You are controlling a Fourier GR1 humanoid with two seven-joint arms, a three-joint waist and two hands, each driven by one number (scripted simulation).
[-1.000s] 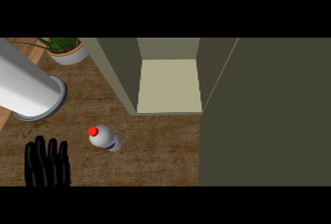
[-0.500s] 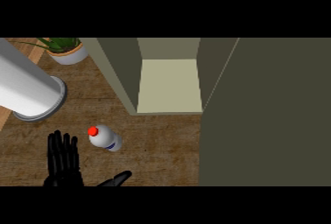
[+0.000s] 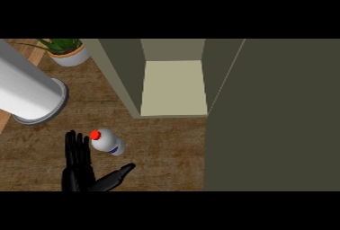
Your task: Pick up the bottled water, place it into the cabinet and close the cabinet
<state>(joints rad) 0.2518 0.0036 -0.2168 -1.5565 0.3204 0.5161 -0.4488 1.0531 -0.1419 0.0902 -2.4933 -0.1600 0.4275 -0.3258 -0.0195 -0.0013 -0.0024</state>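
left hand (image 3: 77,176): comes in at the lower left edge of the head view. Fingers (image 3: 74,148) straight and together, pointing up the view. Thumb (image 3: 119,172) spread wide to the right. Holds nothing.
hand to bottle: fingertips lie just left of the bottled water; I cannot tell whether they touch it. The thumb is below it and apart from it.
bottled water (image 3: 108,142): on the wooden surface (image 3: 166,148), in front of the cabinet and left of its opening. Stands upright, long axis vertical. Red cap (image 3: 96,134) on top, showing toward the upper left of the white body from this steep view.
white cylinder (image 3: 23,87): large, on a grey round base, up and left of the bottle and well apart from it.
cabinet (image 3: 174,85): open, pale floor showing inside, olive walls on either side. Bare surface lies between the bottle and the opening.
cabinet door (image 3: 275,117): a large dark panel filling the right side of the view.
potted plant (image 3: 68,51): far left corner, beside the cabinet's left wall.
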